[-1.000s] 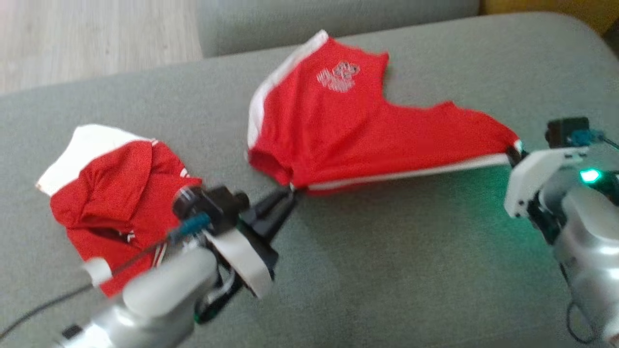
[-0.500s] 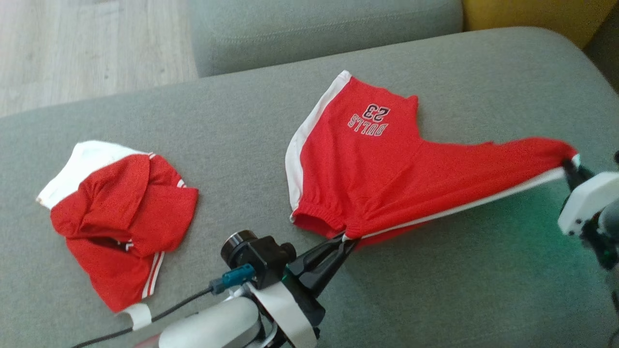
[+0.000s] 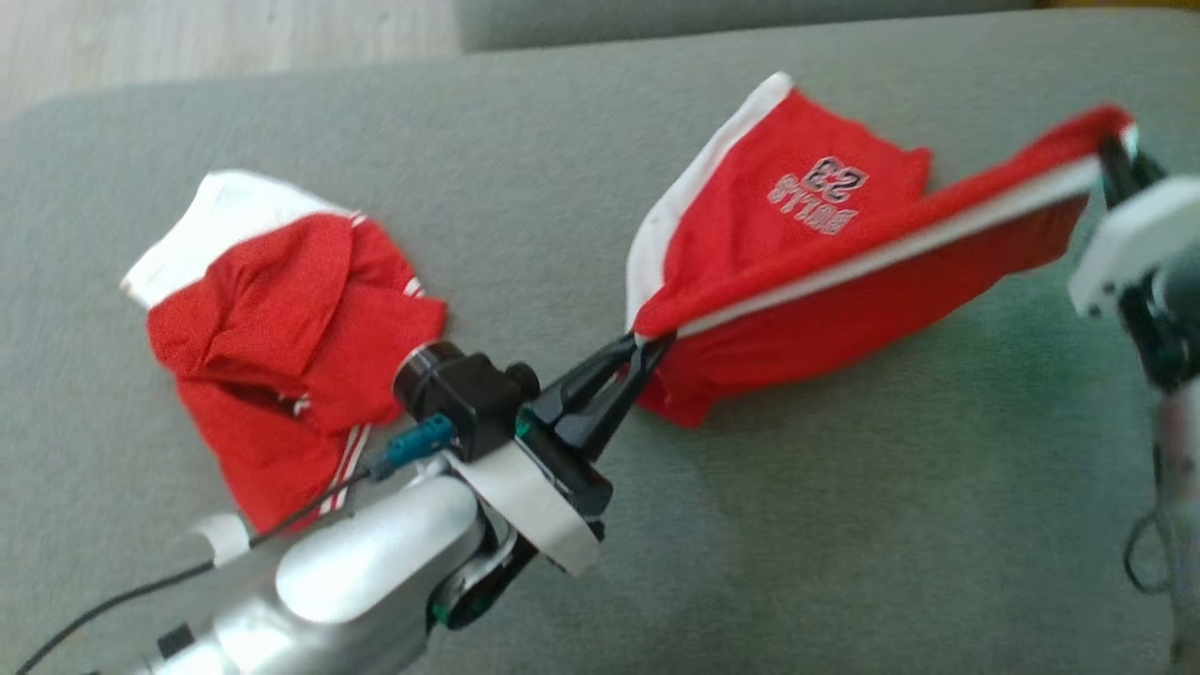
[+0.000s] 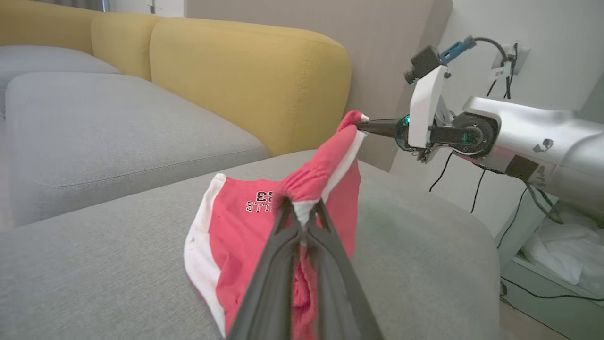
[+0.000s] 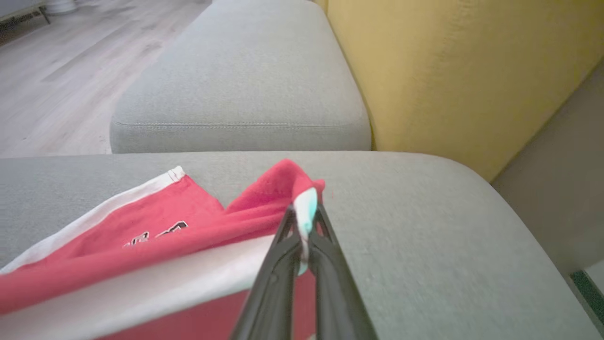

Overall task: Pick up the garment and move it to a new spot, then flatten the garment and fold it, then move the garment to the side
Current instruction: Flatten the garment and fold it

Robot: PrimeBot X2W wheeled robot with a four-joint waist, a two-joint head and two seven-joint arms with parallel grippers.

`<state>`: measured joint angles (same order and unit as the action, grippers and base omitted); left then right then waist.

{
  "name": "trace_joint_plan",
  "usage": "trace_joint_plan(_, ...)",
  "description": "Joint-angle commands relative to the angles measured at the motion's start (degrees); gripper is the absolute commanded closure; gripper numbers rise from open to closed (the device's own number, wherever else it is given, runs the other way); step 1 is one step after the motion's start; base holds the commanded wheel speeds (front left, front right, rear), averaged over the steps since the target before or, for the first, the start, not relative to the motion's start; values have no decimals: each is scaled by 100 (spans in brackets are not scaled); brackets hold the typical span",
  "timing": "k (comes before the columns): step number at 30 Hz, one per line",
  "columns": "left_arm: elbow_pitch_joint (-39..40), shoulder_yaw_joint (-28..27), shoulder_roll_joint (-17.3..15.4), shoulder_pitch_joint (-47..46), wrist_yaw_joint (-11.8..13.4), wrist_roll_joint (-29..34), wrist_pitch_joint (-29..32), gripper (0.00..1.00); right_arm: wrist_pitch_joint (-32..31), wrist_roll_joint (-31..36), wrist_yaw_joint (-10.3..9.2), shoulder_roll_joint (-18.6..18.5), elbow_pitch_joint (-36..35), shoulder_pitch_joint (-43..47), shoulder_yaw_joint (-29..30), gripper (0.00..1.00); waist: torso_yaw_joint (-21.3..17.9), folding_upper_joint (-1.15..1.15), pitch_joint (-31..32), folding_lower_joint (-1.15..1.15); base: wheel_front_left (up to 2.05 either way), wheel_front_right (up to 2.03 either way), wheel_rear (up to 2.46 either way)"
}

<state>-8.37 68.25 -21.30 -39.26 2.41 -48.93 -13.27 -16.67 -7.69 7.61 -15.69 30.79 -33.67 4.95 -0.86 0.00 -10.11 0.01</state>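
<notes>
Reads as soft matt red knit with white trim: shorts (image 3: 806, 272) over the grey cushion (image 3: 844, 525). Coarse matt woven upholstery on that cushion; same weave in yellow on the backrest (image 4: 250, 80) behind it. Above the cushion, glossy silver forearm shell (image 3: 366, 562), smooth white plastic collar (image 3: 525, 511), matt black plastic left gripper (image 3: 642, 347). Beyond it, pale wood-grain floor (image 5: 71, 71).

Bearings from the stretched garment (image 3: 797, 309), head view. Grey cushion (image 3: 806, 525) bare from 4 to 7 o'clock: free passage. Crumpled red garment (image 3: 281, 319) obstructs at 9 o'clock, a bare strip between. The stretched garment, taut from left gripper (image 3: 647, 343) to right gripper (image 3: 1112, 152), bars crossing. Yellow backrest (image 5: 448, 71) stands at 1 o'clock in the right wrist view.
</notes>
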Motion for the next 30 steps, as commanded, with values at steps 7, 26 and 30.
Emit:
trace_joint_plan(7,47,-307,-56,-565,-145,-4,-13,100,-48,641,-12,193,66,-995,-107,100,583,0,-590,-1,0,0,0)
trace_joint_plan(26,-285,-43,463,-998,-500,170,32,100,990,1513,-12,260,2161,-2429,-111,100,1356,0,-1285,-1,0,0,0)
trace_joint_plan(30,-351,-22,537,-995,-555,120,26,100,1045,1550,-12,255,2569,-2549,-179,100,1416,0,-1299,-1,0,0,0)
